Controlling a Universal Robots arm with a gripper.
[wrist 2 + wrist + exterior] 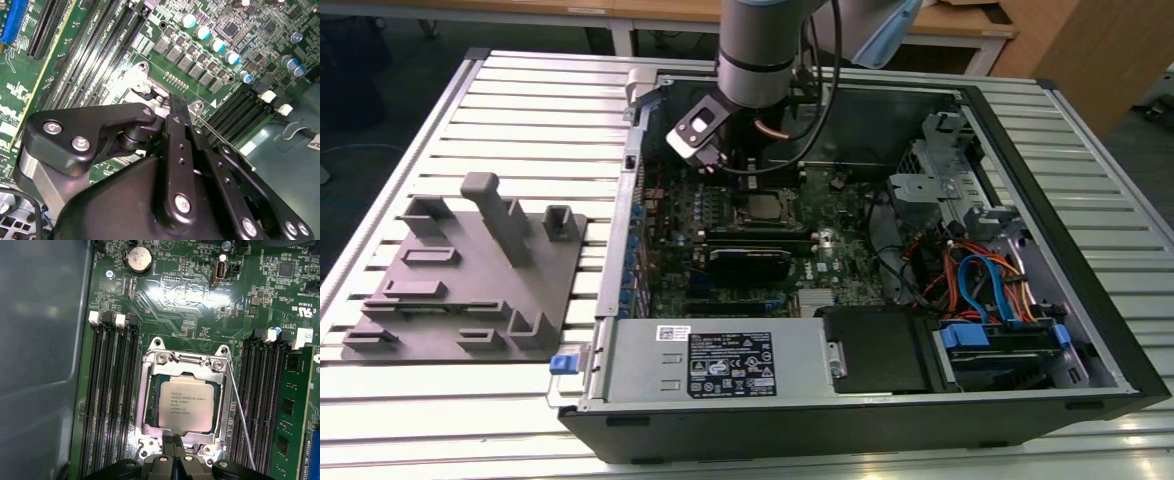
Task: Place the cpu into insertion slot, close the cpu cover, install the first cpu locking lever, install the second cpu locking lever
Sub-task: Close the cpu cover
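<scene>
we see our gripper point(173, 441) pinched narrow at the edge of the cpu cover point(149, 395), which lies over the cpu point(186, 403)

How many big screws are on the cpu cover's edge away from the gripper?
2, in the first wrist view: one screw at one corner, another screw at the opposite corner; none seem hidden.

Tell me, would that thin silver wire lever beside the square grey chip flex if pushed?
Probably springy: the thin silver wire lever is long and slender. Its smooth, shiny metal might slide away under a push. Likely light, too.
</scene>
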